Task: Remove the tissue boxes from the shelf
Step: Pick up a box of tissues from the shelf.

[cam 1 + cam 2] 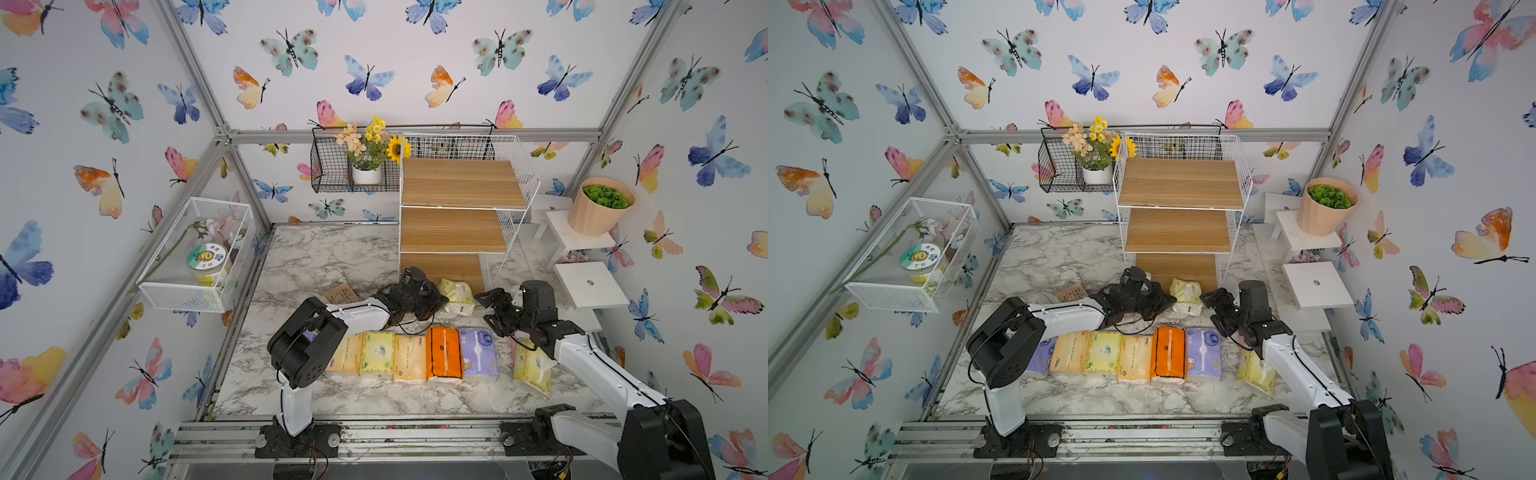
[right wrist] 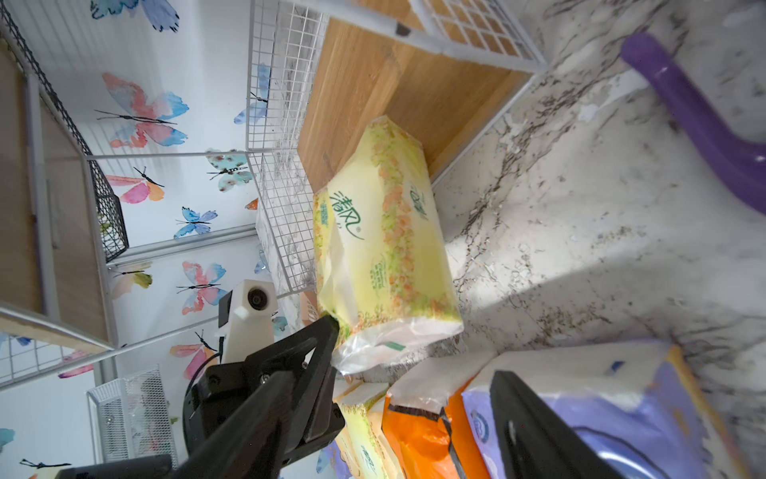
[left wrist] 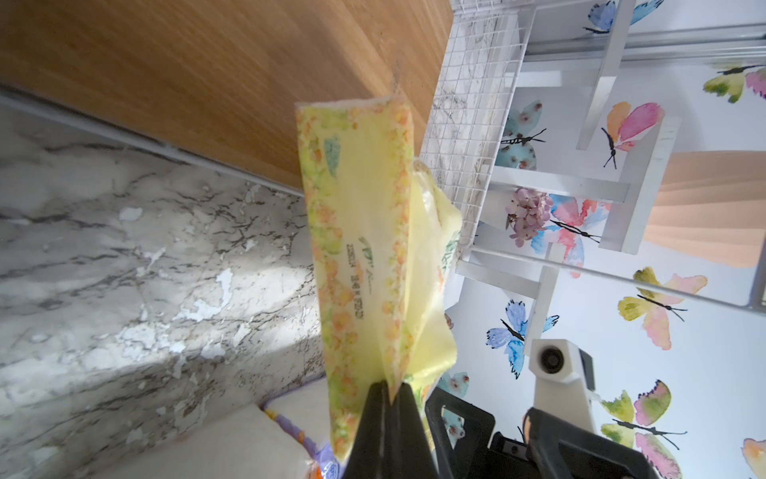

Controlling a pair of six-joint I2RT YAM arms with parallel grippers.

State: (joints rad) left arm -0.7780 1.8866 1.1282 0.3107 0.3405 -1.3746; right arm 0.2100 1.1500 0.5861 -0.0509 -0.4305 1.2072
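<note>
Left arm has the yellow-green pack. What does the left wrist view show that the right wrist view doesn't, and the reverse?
Left wrist only: the left end effector pinched shut on the yellow-green pack's wrapper edge; the peach pot. Right wrist only: the black wire basket. Both: pack, the shelf's bottom board, marble table, the row's lavender pack.

Left arm (image 1: 357, 313) stretched low and forward, wrist rolled on its side. Left gripper (image 1: 441, 297) jaws pinched tight on the wrapper edge of the yellow-green tissue pack (image 1: 459, 293). Right arm (image 1: 594, 357) angled inward, right gripper (image 1: 484, 309) jaws spread, holding nothing, near the left one.
</note>
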